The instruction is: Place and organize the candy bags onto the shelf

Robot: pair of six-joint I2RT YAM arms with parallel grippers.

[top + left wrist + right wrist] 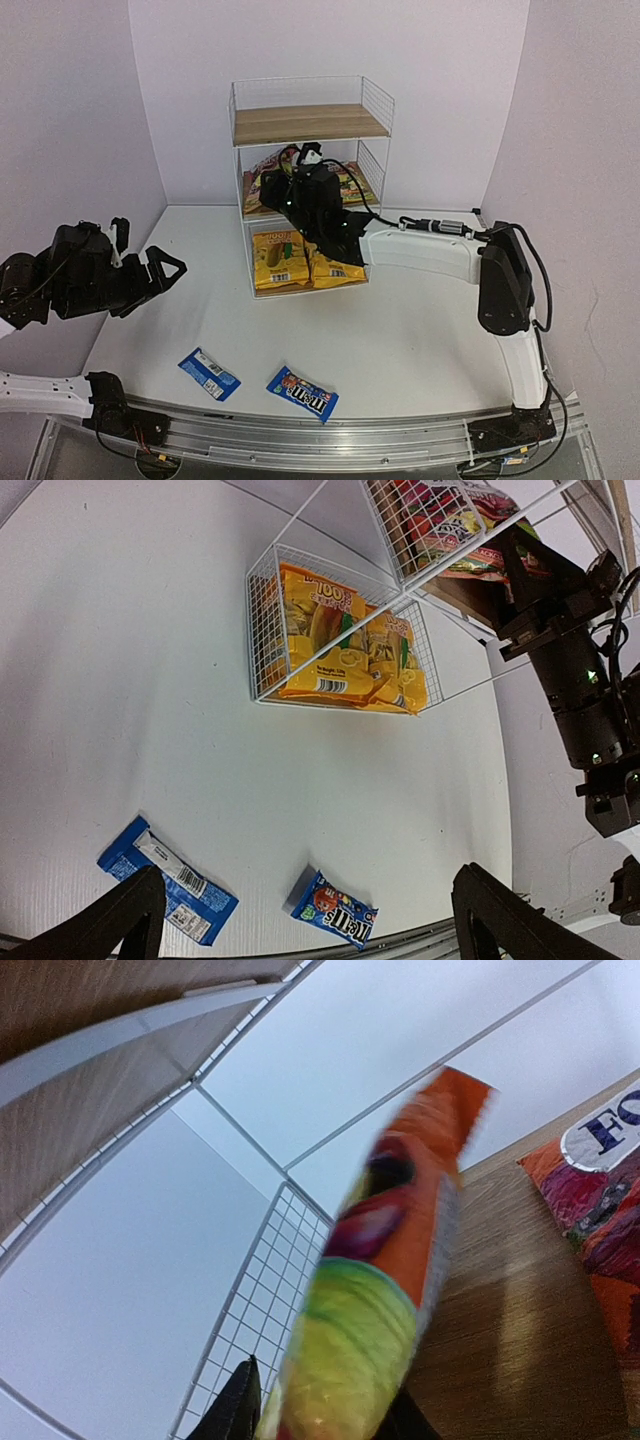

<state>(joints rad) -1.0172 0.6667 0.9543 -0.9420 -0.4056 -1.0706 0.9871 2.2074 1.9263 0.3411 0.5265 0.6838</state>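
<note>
Right claw (320, 1415) is letting go of a glossy red-pink plastic bag (390, 1250), long axis pointing away, tilted right, above the shelf's wood-grain board (500, 1300). White wire mesh (260, 1300) stands left, another red bag (600, 1190) right.

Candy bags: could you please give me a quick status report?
Right gripper opening around red-pink bag, inside middle shelf. Left gripper open, empty. Two blue packets on table. Nothing in the way.

Yellow bags (283, 259) on shelf (310, 122), blue packets (209, 373) outside
</note>
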